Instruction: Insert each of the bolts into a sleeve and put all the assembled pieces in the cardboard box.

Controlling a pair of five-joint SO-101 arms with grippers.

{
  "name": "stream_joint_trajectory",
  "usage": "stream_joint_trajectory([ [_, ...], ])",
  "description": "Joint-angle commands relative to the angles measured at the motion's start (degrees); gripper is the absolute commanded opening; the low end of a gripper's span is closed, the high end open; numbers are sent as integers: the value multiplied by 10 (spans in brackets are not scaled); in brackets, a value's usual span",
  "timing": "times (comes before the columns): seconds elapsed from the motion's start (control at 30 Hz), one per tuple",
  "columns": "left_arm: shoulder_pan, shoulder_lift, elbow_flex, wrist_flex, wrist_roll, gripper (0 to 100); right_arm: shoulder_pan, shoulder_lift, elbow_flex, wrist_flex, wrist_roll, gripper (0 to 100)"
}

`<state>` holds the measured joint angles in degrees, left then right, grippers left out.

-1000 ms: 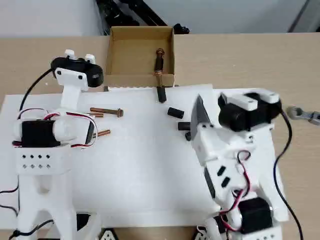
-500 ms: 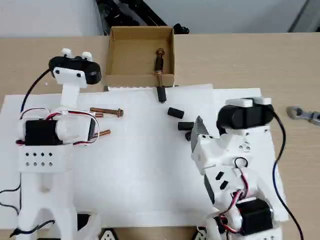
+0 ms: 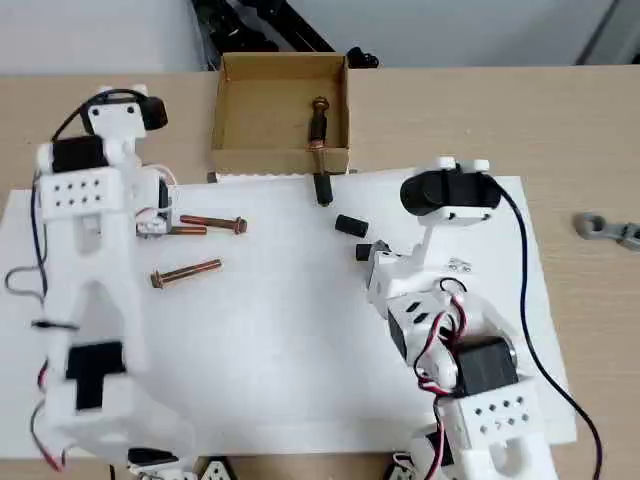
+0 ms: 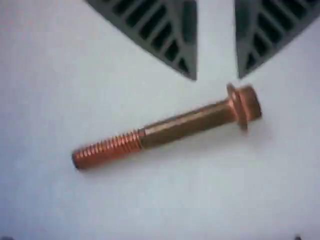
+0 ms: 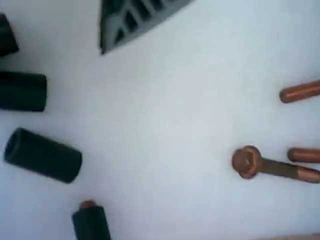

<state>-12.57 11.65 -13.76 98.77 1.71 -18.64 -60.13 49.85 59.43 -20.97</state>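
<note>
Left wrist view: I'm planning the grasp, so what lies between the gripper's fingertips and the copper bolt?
Nothing. Only bare white sheet separates the left gripper from the bolt, as the left wrist view shows.

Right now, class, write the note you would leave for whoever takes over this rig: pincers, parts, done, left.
Left pincer: open, over the white mat beside the head of a loose bolt.
Right pincer: by the loose sleeves; open or shut unclear.
Done: one assembled piece lies in the cardboard box.
Left: three bolts on the mat need sleeves. One sleeve by the box wall shows a copper tip; check it, then box everything.
</note>
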Motion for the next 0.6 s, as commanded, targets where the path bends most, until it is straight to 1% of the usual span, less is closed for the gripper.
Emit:
stream_joint_trajectory([
  [0.0,-2,73,-69,16,57,51,-1,14,-28,0,-7,190],
  [0.13,-4,163,-121,16,146,51,-1,20,-28,-3,-7,190],
  [0.23,-4,203,-155,16,214,51,-1,21,-25,-1,-7,190],
  [0.43,-4,207,-204,-18,345,48,-2,21,-25,0,-6,190],
  [0.57,-5,201,-241,-18,469,51,-2,21,-25,1,-6,190],
])
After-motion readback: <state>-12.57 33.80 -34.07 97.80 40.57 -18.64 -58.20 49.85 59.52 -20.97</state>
